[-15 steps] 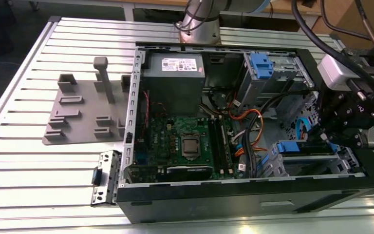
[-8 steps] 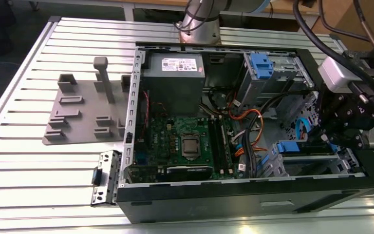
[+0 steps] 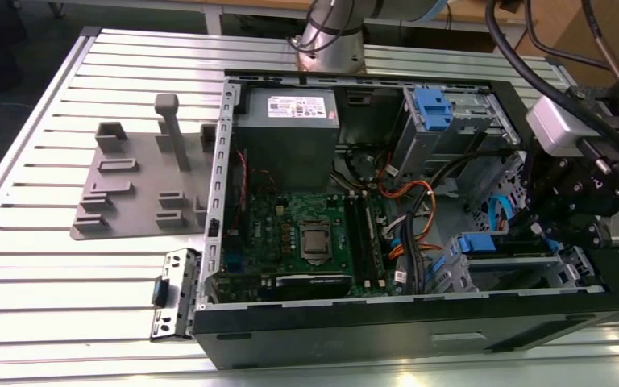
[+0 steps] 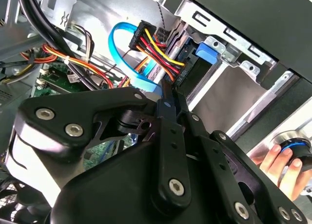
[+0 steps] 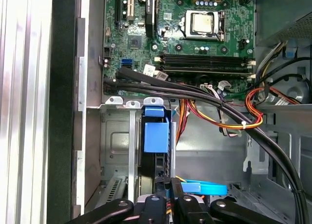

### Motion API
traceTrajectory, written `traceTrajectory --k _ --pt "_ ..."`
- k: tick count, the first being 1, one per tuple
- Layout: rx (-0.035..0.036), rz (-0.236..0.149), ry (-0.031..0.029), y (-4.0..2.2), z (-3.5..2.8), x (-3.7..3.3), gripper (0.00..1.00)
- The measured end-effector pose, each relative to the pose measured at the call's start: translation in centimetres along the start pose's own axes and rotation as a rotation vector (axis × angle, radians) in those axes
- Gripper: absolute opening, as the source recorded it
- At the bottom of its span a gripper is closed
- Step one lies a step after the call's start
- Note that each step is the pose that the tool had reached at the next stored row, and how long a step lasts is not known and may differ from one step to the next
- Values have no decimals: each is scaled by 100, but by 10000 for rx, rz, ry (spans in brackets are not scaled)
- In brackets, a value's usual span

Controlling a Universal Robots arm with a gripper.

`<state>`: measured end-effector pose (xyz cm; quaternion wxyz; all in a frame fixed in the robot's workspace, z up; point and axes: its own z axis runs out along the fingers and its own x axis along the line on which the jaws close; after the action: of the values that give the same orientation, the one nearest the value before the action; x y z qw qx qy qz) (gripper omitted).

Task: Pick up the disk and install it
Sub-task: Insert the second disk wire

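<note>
From my station, the black pincer [image 5: 168, 207] is cut off by the lower edge of the first wrist view, so I cannot tell its grip. The flat silver disk with blue plastic rail [image 5: 156, 136] sits mostly hidden inside the grey metal cage [image 5: 117, 146]. In the second wrist view, a hand [image 4: 278, 165] is cropped at the lower right.

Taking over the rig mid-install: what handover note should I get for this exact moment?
Gripper: nearly shut, holding the hard drive by its edge, tips close above the drive bay.
Disk: the flat hard drive with blue plastic rails stands edge-on inside the grey metal drive cage of the open black computer case.
Done: pickup and insertion.
Left: full seating cannot be confirmed.
Note: a person's hand is just outside the case.
</note>
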<state>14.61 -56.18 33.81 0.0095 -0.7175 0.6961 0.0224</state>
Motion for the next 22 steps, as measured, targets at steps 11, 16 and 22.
traceTrajectory --k 11,16,22 --pt "-1 -26 2 0 22 5 16" --pt "-1 -26 2 -1 32 10 16" --pt "-1 -26 -4 0 43 21 16"
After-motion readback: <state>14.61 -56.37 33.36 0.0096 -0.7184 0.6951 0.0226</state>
